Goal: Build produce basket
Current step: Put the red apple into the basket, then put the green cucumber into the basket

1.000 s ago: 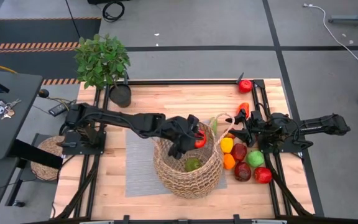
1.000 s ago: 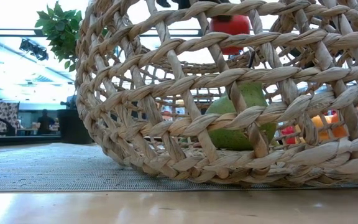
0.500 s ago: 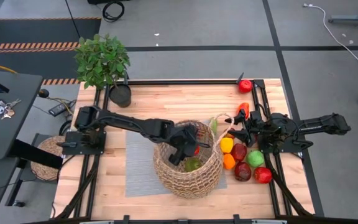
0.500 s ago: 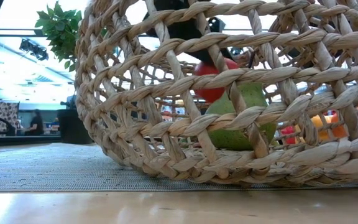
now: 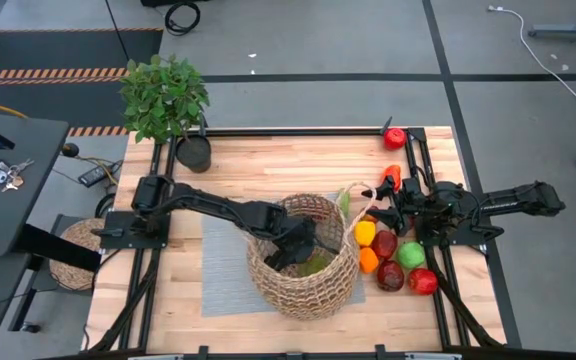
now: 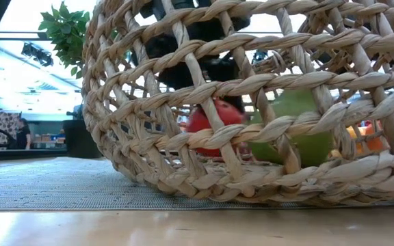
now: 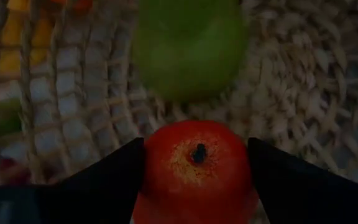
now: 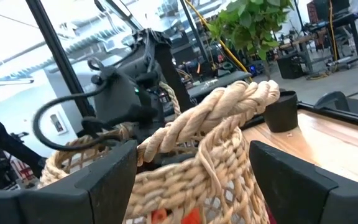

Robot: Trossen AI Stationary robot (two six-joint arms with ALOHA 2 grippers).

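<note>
The tan wicker basket [image 5: 303, 258] stands on a grey mat [image 5: 223, 270] at mid-table. My left gripper [image 5: 290, 250] reaches down inside it, shut on a red fruit [image 6: 214, 126] low in the basket. A green fruit [image 6: 293, 126] lies on the basket floor right beside it, also seen as the green fruit [image 7: 188, 50] past the red fruit [image 7: 196, 163]. My right gripper [image 5: 381, 206] stands open around the basket's handle [image 8: 222, 112]. More produce [image 5: 393, 258] lies on the table at the right. My left gripper pinches the red fruit by two opposite sides [image 7: 154, 168] between its two fingers, the stem dimple [image 7: 197, 152] facing the wrist. The fingers slant down into the basket from the table's left. Whether the fruit rests on the basket floor, I cannot tell.
A potted plant [image 5: 166, 100] stands at the table's far left corner. One red fruit [image 5: 395, 137] and an orange-red one [image 5: 392, 177] lie along the right rail. A flat woven disc [image 5: 73, 255] lies off the table's left side.
My left gripper has sunk from above the basket's rim down into the basket, tipping steeper, with the red fruit still in its fingers. The red fruit now sits low beside the green fruit, which has shifted aside on the basket floor.
</note>
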